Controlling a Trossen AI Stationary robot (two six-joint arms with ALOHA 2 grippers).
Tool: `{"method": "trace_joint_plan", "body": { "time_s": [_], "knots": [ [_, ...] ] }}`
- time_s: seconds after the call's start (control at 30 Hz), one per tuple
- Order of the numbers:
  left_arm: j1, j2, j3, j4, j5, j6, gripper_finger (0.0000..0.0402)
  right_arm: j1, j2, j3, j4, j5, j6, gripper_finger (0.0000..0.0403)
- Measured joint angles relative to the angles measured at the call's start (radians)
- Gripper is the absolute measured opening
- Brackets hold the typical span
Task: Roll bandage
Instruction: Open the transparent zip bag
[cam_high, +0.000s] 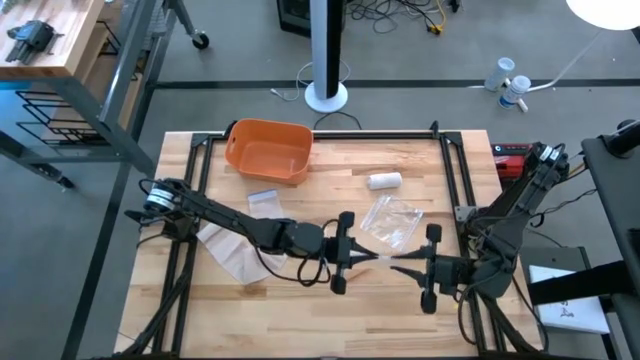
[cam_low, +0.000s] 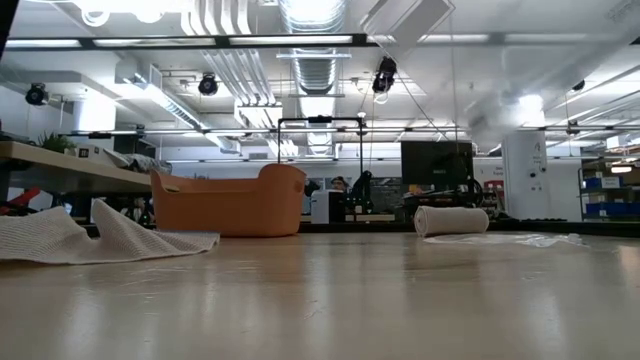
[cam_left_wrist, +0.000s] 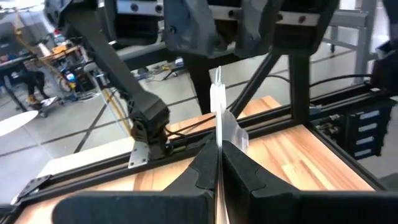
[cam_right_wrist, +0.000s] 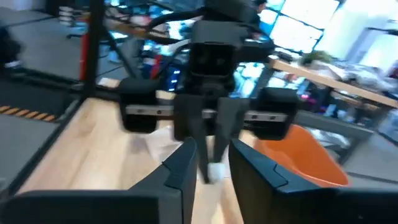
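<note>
White bandage strip (cam_left_wrist: 219, 118) clamped by left end effector (cam_high: 345, 254); right end effector (cam_high: 425, 268) apart.

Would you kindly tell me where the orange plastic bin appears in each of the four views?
High view: the orange plastic bin sits toward the table's far left, by the frame.
Low view: left of centre, behind crumpled white gauze.
Left wrist view: not in it.
Right wrist view: at the right, beyond the right arm's own fingers.
Shared landmark: the rolled white bandage, right of the bin.
</note>
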Motion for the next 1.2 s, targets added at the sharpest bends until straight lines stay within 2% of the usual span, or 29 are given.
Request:
{"method": "trace_joint_plan", "body": {
  "time_s": [0.13, 0.53, 1.2],
  "knots": [
    [-0.006, 0.0, 0.013, -0.002, 0.003, 0.002, 0.0, -0.005, 0.0, 0.0, -0.038, -0.114, 0.031, 0.0064],
    [-0.012, 0.0, 0.013, -0.015, 0.045, 0.013, 0.0, -0.022, 0.0, 0.0, -0.05, -0.105, 0.04, 0.0033],
    [-0.017, -0.001, 0.019, -0.031, 0.061, 0.016, 0.0, -0.025, 0.001, -0.002, -0.072, -0.105, 0.053, 0.0054]
  ]
}}
